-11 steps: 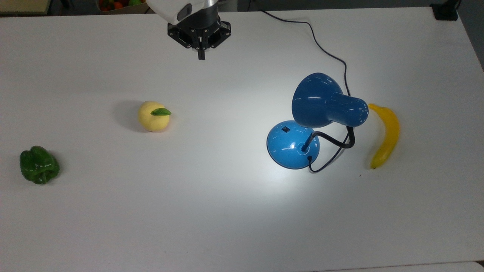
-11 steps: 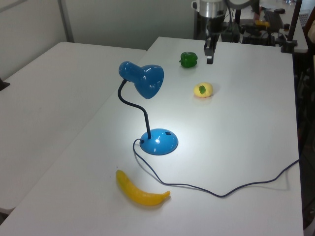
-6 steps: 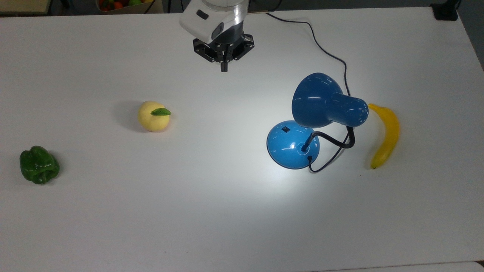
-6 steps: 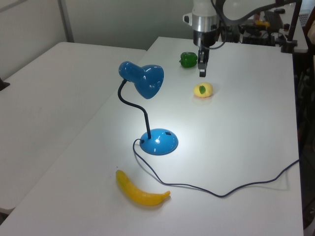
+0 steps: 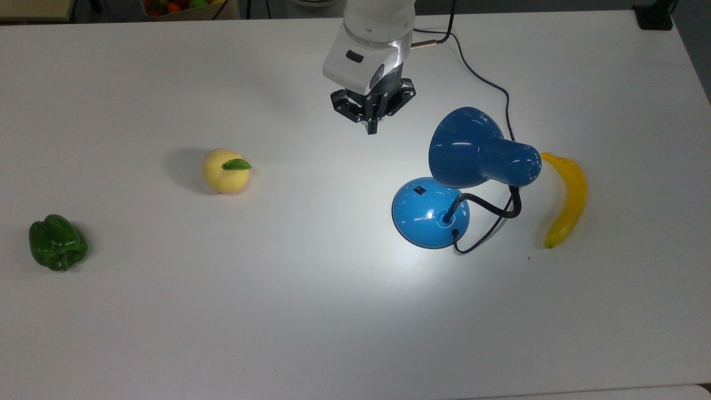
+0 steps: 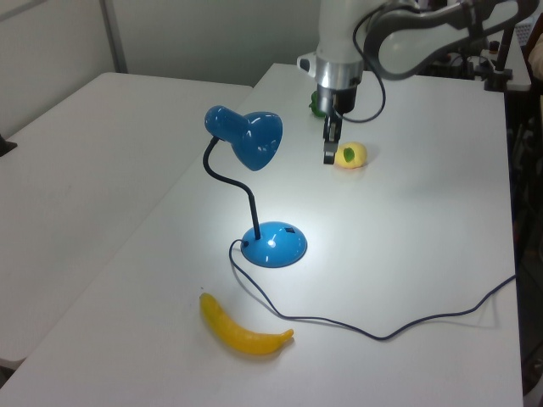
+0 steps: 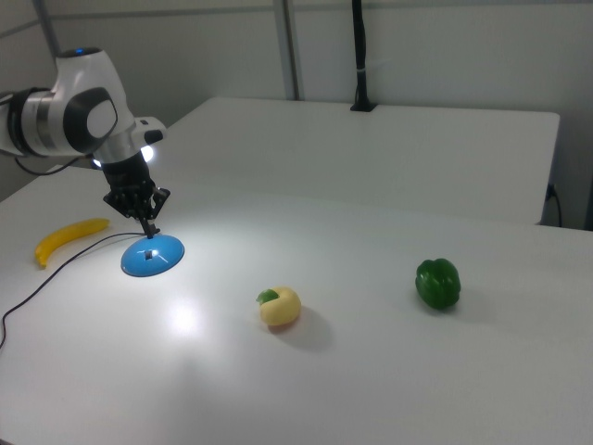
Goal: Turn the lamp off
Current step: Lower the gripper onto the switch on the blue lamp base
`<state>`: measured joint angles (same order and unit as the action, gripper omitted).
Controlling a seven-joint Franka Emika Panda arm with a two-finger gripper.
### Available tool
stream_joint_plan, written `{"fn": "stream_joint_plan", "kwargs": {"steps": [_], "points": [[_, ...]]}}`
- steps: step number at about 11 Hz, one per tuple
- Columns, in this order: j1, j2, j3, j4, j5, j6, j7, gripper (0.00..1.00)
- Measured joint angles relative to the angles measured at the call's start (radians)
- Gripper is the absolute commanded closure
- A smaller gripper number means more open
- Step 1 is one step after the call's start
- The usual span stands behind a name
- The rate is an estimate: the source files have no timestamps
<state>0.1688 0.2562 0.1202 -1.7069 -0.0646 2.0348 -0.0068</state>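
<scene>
While a pool of light spreads over the white table (image 5: 166, 311), a second white table sits beside it in the left view, with pale walls behind. On my table lie a green pepper (image 5: 57, 243), a yellow peach-like fruit with a leaf (image 5: 225, 170) and a banana (image 5: 566, 198), all well apart from one another; nothing lies between my gripper (image 5: 371, 129) and the lamp (image 5: 477, 150). My fingers are pressed together, holding nothing, pointing down above the tabletop. The lamp is lit: its round blue base (image 5: 425, 214) stands toward the top view's right, its shade hanging over that base, the banana just beyond it. In the top view my gripper hangs up and left of the base, near the shade's rim but apart from it.
</scene>
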Motion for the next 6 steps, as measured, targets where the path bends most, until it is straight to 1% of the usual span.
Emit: {"fn": "stream_joint_plan", "kwargs": {"steps": [3,6], "points": [[0.018,0.044,0.0,-0.004,-0.001,0.067,-0.004,1.0],[0.019,0.071,0.0,-0.005,-0.001,0.093,-0.052,1.0]]}}
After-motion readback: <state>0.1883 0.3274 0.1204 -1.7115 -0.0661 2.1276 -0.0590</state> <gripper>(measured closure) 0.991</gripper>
